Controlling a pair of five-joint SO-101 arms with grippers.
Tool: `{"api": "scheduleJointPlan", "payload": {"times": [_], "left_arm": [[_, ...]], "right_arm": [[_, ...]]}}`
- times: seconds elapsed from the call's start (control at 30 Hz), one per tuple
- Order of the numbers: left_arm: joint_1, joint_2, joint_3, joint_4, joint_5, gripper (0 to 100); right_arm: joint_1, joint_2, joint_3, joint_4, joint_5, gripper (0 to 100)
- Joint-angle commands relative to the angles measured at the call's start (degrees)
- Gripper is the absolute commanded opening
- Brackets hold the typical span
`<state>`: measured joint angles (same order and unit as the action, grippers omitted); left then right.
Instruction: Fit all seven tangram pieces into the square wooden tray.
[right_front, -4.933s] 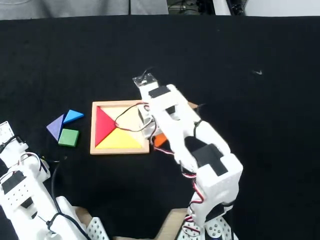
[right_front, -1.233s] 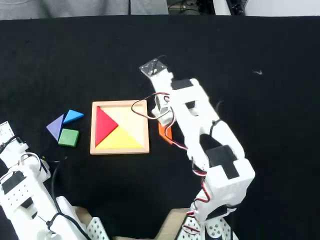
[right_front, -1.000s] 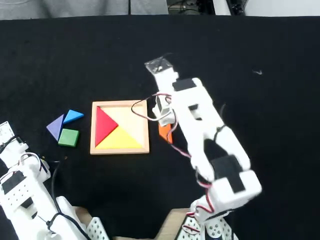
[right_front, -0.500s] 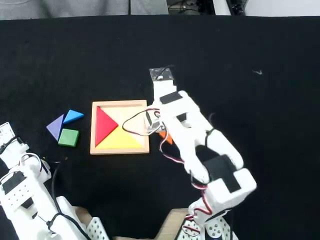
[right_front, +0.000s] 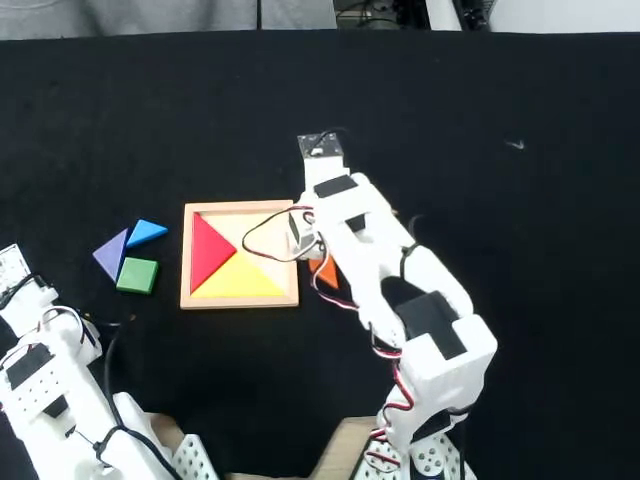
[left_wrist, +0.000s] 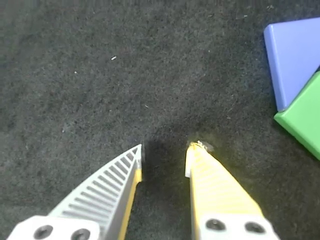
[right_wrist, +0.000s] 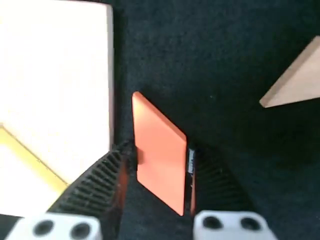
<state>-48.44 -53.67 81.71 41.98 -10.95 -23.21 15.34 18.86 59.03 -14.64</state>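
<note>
The square wooden tray (right_front: 240, 300) holds a red triangle (right_front: 207, 250) and a yellow triangle (right_front: 240, 280); its right part is bare wood (right_wrist: 50, 75). My right gripper (right_wrist: 160, 152) is shut on the orange parallelogram (right_wrist: 155, 125), just outside the tray's right rim (right_wrist: 111, 75); from above the orange piece (right_front: 322, 272) peeks out under the right arm (right_front: 350, 215). My left gripper (left_wrist: 165, 147) stands open over bare cloth beside the purple triangle (left_wrist: 292, 60) and the green square (left_wrist: 302, 117).
Left of the tray lie a blue triangle (right_front: 147, 232), the purple triangle (right_front: 112, 254) and the green square (right_front: 137, 274), close together. A tan piece (right_wrist: 295, 80) lies on the black cloth beyond the orange one. The left arm (right_front: 30, 370) sits at the near left corner.
The right arm swung out to the right of the tray and has come back toward its right rim, the orange parallelogram shifting with it. The left arm has kept still.
</note>
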Motion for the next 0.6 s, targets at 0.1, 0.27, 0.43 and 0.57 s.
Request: {"api": "scheduleJointPlan", "payload": {"times": [0.1,0.27,0.43,0.57], "left_arm": [[0.84,-0.79,-0.4,-0.97,0.18,16],[0.84,-0.79,-0.4,-0.97,0.18,16],[0.84,-0.79,-0.4,-1.05,0.18,16],[0.84,-0.79,-0.4,-1.05,0.26,16]], "right_arm": [[0.0,-0.75,-2.77,0.7,0.0,9.9],[0.0,-6.11,-2.86,3.96,1.49,9.9],[-0.09,-17.45,-1.98,5.63,2.02,9.9],[-1.58,-23.16,-0.04,5.27,1.49,9.6]]}}
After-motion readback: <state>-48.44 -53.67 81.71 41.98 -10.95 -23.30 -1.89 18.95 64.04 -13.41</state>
